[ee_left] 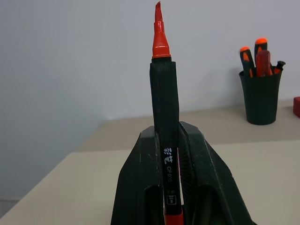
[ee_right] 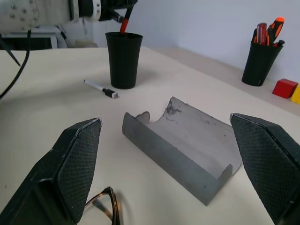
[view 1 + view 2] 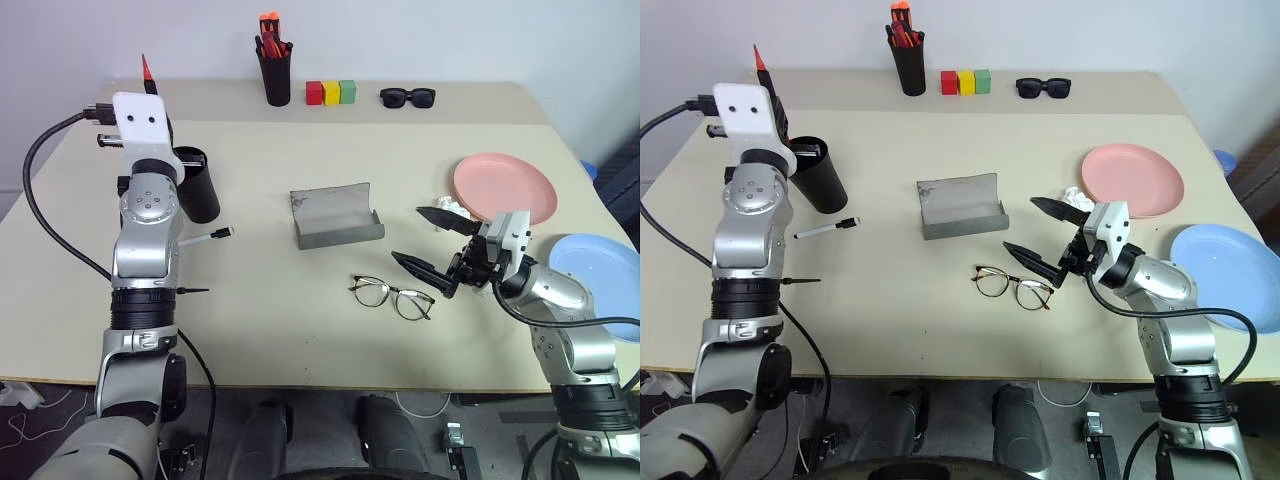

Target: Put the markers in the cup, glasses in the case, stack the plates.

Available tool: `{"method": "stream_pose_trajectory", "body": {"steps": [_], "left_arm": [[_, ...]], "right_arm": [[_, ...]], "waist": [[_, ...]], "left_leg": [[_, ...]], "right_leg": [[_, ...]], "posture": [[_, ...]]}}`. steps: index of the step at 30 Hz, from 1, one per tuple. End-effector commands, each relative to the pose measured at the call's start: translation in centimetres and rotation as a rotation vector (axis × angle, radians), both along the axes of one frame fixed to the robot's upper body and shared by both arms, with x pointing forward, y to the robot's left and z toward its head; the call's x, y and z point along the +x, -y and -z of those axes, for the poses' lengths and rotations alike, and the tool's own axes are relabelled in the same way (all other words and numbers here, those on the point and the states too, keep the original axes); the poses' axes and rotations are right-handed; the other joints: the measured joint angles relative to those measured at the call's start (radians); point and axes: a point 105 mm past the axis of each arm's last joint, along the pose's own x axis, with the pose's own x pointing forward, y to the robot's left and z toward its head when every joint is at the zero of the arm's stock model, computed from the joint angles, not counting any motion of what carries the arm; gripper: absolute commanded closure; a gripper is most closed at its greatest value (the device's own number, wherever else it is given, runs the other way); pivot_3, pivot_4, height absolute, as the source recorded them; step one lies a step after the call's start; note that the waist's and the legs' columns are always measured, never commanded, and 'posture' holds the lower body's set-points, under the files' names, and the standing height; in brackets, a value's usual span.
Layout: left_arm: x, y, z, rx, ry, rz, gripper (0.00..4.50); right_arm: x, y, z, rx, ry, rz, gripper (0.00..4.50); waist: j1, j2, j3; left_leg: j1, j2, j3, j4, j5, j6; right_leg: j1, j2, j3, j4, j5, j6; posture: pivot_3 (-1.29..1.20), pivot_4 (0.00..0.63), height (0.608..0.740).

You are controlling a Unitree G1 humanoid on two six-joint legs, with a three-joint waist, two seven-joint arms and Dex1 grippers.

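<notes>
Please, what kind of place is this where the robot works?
Probably a test or lab room, not a home: a plain beige table against a bare white wall, set with sorting props such as colored blocks, a pen holder, and two plates, with cables visible on the floor underneath.

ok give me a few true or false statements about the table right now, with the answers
1. The left gripper is shut on a red-tipped marker. True.
2. The glasses lie inside the grey case. False: they lie on the table in front of it.
3. The right gripper is open. True.
4. The pink plate sits on the blue plate. False: they lie apart.
5. The white marker is in the black cup. False: it lies beside it.
</notes>
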Motion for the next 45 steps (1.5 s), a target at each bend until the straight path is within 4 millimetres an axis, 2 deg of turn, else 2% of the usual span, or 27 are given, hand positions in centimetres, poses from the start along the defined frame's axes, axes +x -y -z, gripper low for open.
{"method": "stream_pose_trajectory", "body": {"steps": [1, 8, 10, 11, 13, 16, 20, 24, 28, 30, 32, 35, 37, 39, 42, 45], "left_arm": [[0.1, 0.6, -1.1, 0.022, 0.054, -0.002, 4.48], [0.6, 1.9, 0.5, 0.003, 0.019, 0.032, 4.48], [0.4, 2.3, 0.8, 0.001, 0.007, 0.055, 3.56], [0.3, 2.4, 1.0, -0.005, -0.001, 0.067, 3.25], [0.0, 2.7, 1.2, -0.011, 0.001, 0.083, 2.14], [-0.5, 2.9, 0.8, -0.046, 0.021, 0.119, 0.73], [-1.2, 3.0, 0.0, -0.067, 0.045, 0.151, 0.73], [-2.1, 3.6, -2.4, -0.093, 0.080, 0.256, 0.73], [-3.4, 6.3, -2.7, 0.020, -0.085, 0.545, 0.73], [-5.0, 7.3, -1.6, 0.133, -0.250, 0.734, 0.73], [-6.8, 7.5, -0.7, 0.258, -0.374, 0.861, 0.73], [-9.8, 6.3, 1.0, 0.482, -0.596, 1.017, 0.73], [-10.6, 4.9, 1.7, 0.556, -0.734, 1.043, 0.73], [-10.5, 3.5, 1.9, 0.618, -0.820, 1.017, 0.73], [-9.0, 1.0, 2.6, 0.732, -0.945, 0.885, 0.73], [-7.8, 0.3, 3.2, 0.779, -1.013, 0.839, 0.73]], "right_arm": [[-0.3, 0.6, -0.6, 0.017, 0.050, 0.012, 0.00], [-0.4, 1.2, 0.0, 0.018, 0.051, 0.020, 0.00], [-0.4, 1.4, 0.2, 0.017, 0.051, 0.022, 0.00], [-0.4, 1.5, 0.3, 0.017, 0.051, 0.023, 0.00], [-0.4, 1.6, 0.5, 0.017, 0.049, 0.024, 0.00], [-0.4, 1.7, 0.8, 0.016, 0.045, 0.024, 0.00], [-0.3, 1.9, 1.0, 0.014, 0.042, 0.022, 0.00], [-0.2, 2.1, 1.1, 0.010, 0.039, 0.022, 0.00], [0.0, 2.1, 1.3, 0.007, 0.035, 0.022, 0.00], [0.0, 2.1, 1.4, 0.007, 0.031, 0.021, 0.00], [0.0, 2.1, 1.6, 0.007, 0.027, 0.020, 0.00], [0.0, 1.9, 2.0, 0.012, 0.019, 0.018, 0.00], [0.0, 1.8, 2.2, 0.015, 0.015, 0.016, 0.00], [-0.1, 1.6, 2.4, 0.018, 0.013, 0.015, 0.00], [-0.1, 1.5, 2.4, 0.021, 0.012, 0.015, 0.00], [-0.1, 1.5, 2.5, 0.024, 0.011, 0.017, 0.00]], "waist": [[0.000, 0.000, 0.000], [0.000, 0.000, 0.000], [0.000, 0.000, 0.000], [0.000, 0.000, 0.000], [-0.003, 0.000, 0.000], [-0.002, 0.000, 0.000], [0.000, 0.000, 0.000], [-0.001, 0.000, 0.000], [-0.006, 0.000, 0.000], [-0.008, 0.001, 0.000], [-0.013, 0.002, 0.001], [-0.024, 0.003, 0.002], [-0.028, 0.004, 0.003], [-0.027, 0.004, 0.003], [-0.024, 0.004, 0.003], [-0.025, 0.004, 0.003]], "left_leg": [[0.000, 0.000, 0.000, 0.000, 0.000, 0.000], [0.000, 0.000, 0.000, 0.000, 0.000, 0.000], [0.000, 0.000, 0.000, 0.000, 0.000, 0.000], [0.000, 0.000, 0.000, 0.000, 0.000, 0.000], [0.000, 0.000, 0.000, 0.000, 0.000, 0.000], [0.000, 0.000, 0.000, 0.000, 0.000, 0.000], [0.000, 0.000, 0.000, 0.000, 0.000, 0.000], [0.000, 0.000, 0.000, 0.000, 0.000, 0.000], [0.000, 0.000, 0.000, 0.000, 0.000, 0.000], [0.001, 0.000, 0.000, 0.000, 0.000, 0.000], [0.000, 0.001, 0.000, -0.001, 0.000, 0.000], [0.001, 0.001, 0.000, -0.002, 0.000, 0.000], [0.001, 0.001, 0.000, -0.002, 0.000, 0.000], [0.001, 0.001, 0.000, -0.002, 0.000, 0.000], [0.001, 0.001, 0.000, -0.002, 0.000, 0.000], [0.001, 0.001, 0.001, -0.002, 0.000, 0.000]], "right_leg": [[0.000, 0.000, 0.000, 0.000, 0.000, 0.000], [0.000, 0.000, 0.000, 0.000, 0.000, 0.000], [0.000, 0.000, 0.000, 0.000, 0.000, 0.000], [0.000, 0.000, 0.000, 0.000, 0.000, 0.000], [0.000, 0.000, 0.000, 0.000, 0.000, 0.000], [0.000, 0.000, 0.000, 0.000, 0.000, 0.000], [0.000, 0.000, 0.000, 0.000, 0.000, 0.000], [0.000, 0.000, 0.000, 0.000, 0.000, 0.000], [0.000, 0.000, 0.000, 0.001, 0.000, 0.000], [0.000, 0.000, 0.000, 0.001, 0.000, 0.000], [0.000, 0.001, 0.000, 0.001, 0.000, 0.000], [0.000, 0.001, 0.000, 0.001, 0.000, 0.000], [-0.001, 0.001, 0.000, 0.001, 0.000, -0.001], [-0.001, 0.001, 0.000, 0.001, -0.001, -0.001], [0.000, 0.001, 0.000, 0.001, -0.002, -0.004], [0.000, 0.001, 0.000, 0.001, -0.002, -0.003]], "posture": [[0.00, 0.150, 0.740], [0.00, 0.150, 0.740], [0.00, 0.150, 0.740], [0.00, 0.150, 0.740], [0.00, 0.150, 0.740], [0.00, 0.150, 0.740], [0.00, 0.150, 0.740], [0.00, 0.150, 0.740], [0.00, 0.150, 0.740], [0.00, 0.150, 0.740], [0.00, 0.150, 0.740], [0.00, 0.150, 0.740], [0.00, 0.150, 0.740], [0.00, 0.150, 0.740], [0.00, 0.150, 0.740], [0.00, 0.150, 0.740]]}}
